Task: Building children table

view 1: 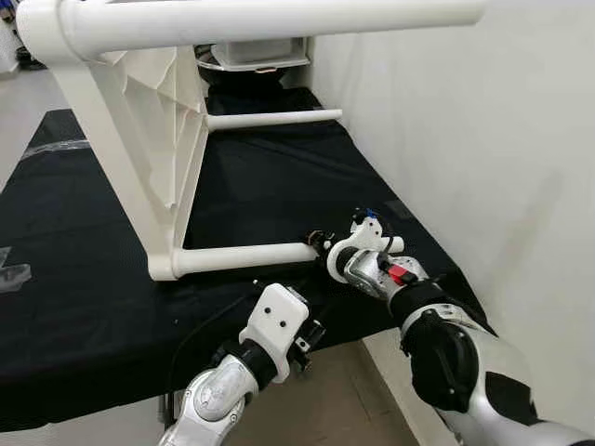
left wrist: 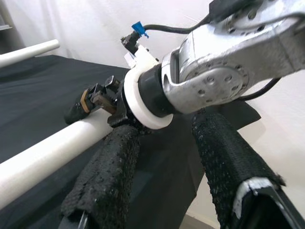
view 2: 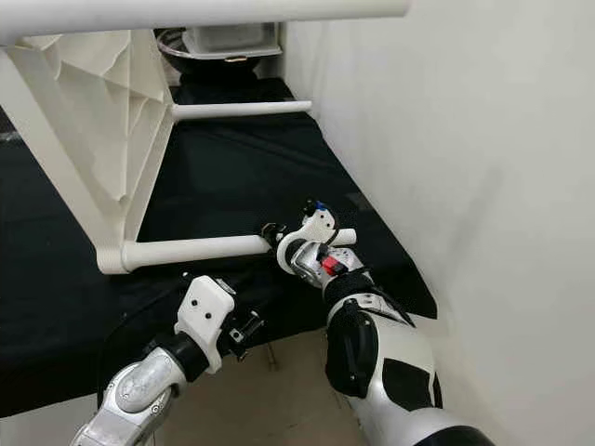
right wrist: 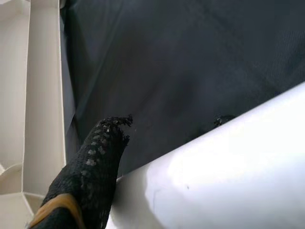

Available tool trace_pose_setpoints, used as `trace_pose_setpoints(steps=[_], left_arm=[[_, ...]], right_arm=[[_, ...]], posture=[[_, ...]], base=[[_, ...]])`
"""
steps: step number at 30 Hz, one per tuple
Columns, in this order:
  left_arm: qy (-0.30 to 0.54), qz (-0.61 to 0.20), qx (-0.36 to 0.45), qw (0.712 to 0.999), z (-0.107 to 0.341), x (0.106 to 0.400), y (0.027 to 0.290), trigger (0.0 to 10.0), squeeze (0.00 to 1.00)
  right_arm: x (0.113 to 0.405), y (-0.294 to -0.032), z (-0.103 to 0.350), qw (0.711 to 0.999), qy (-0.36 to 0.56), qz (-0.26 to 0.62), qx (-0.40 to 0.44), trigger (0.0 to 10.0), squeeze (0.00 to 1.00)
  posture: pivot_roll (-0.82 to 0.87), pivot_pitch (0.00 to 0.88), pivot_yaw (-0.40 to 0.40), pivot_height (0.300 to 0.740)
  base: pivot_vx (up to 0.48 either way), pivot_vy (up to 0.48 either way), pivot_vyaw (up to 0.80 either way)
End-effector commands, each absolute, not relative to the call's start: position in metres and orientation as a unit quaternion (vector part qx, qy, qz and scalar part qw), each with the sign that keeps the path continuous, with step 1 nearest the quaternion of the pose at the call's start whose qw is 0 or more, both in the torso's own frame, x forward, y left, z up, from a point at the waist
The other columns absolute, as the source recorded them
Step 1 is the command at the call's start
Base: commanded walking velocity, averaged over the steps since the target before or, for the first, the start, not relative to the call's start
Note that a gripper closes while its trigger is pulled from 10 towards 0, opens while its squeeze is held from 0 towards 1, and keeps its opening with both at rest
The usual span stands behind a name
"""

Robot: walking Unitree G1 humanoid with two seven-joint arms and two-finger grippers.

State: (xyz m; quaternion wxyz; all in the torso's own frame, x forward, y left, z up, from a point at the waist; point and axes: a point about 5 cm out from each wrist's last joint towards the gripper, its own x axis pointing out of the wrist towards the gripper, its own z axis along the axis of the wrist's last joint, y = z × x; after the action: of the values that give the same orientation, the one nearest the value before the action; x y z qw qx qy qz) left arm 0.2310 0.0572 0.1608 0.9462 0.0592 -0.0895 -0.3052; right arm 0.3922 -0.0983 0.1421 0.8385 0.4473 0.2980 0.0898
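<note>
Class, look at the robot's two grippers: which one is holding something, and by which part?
The right gripper grips the lower white table leg at its free end. The left gripper holds nothing.

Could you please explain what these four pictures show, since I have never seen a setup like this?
This is a humanoid robot with two silver arms. The two wide pictures come from cameras in its head, looking down; the two close ones from cameras on its wrists. A white children's table lies on its side on a black cloth beside a wall. The right gripper has its jaws closed around the end of the lower leg. The left gripper hangs open, above the cloth.
</note>
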Motion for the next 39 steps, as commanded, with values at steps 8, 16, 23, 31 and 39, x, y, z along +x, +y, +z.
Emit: trace_pose_setpoints(steps=[8, 16, 23, 31, 39], left_arm=[[-0.084, -0.302, 0.06, 0.948, 0.157, 0.233, 0.057, 10.0, 0.0], [-0.084, -0.299, 0.061, 0.949, 0.157, 0.234, 0.057, 10.0, 0.0], [-0.082, -0.294, 0.064, 0.95, 0.155, 0.234, 0.06, 10.0, 0.0], [-0.082, -0.294, 0.063, 0.95, 0.155, 0.235, 0.059, 10.0, 0.0], [-0.084, -0.266, 0.062, 0.958, 0.157, 0.241, 0.07, 10.0, 0.0]], right_arm=[[0.387, -0.102, 0.135, 0.795, 0.287, 0.095, 0.526, 10.0, 0.0], [0.38, -0.107, 0.128, 0.774, 0.259, 0.087, 0.572, 10.0, 1.0], [0.355, -0.109, 0.126, 0.746, 0.298, 0.171, 0.57, 10.0, 0.0], [0.313, -0.13, 0.136, 0.708, 0.28, 0.294, 0.579, 10.0, 0.0], [0.314, -0.155, 0.166, 0.858, 0.176, 0.307, 0.371, 10.0, 0.0]], posture=[[0.09, 0.073, -0.07, 0.74], [0.1, 0.072, -0.075, 0.74], [0.08, 0.073, -0.074, 0.74], [0.07, 0.072, -0.07, 0.74], [0.07, 0.07, -0.063, 0.74]], base=[[0.0, 0.0, 0.0], [0.0, 0.0, 0.0], [0.0, 0.0, 0.0], [0.0, 0.0, 0.0], [0.0, 0.0, 0.0]])
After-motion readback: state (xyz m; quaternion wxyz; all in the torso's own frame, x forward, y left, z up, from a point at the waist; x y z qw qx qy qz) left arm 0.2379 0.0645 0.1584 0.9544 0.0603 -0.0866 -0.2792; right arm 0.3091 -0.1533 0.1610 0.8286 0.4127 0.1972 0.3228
